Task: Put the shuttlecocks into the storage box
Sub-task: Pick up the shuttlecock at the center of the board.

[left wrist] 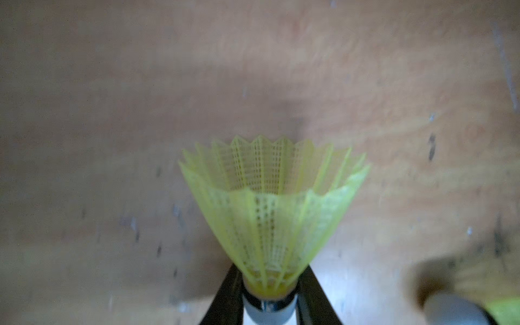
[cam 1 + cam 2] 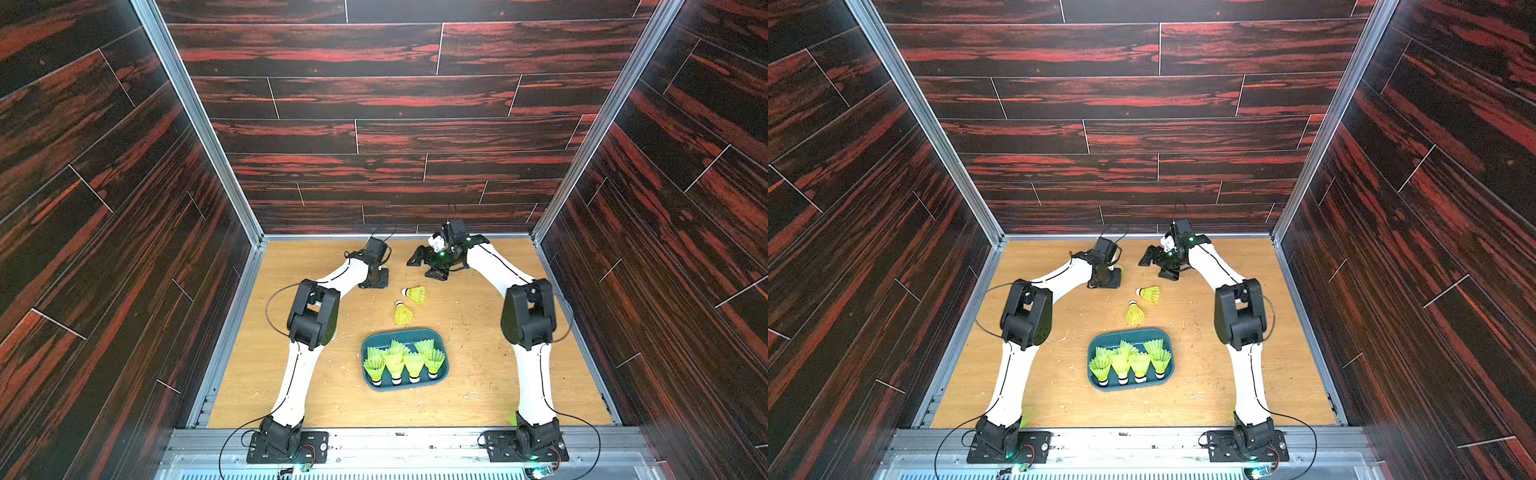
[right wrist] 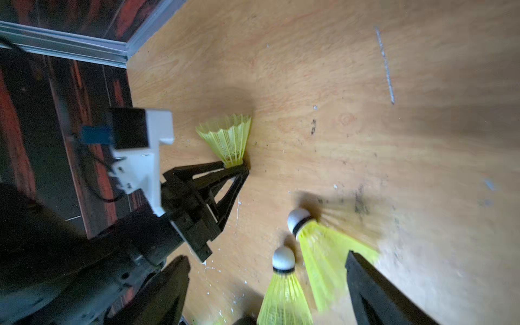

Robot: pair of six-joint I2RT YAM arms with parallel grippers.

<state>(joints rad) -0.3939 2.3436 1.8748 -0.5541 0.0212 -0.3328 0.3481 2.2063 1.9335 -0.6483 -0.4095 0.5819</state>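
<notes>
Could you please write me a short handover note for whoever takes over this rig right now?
Left hand: shut on the held shuttlecock at its cork end, close to the table at its far side.
Right hand: open and empty, beside the left one.
Done: several boxed shuttlecocks sit in the storage box.
Left: box the held one, then the two loose shuttlecocks lying between the hands and the box.
</notes>
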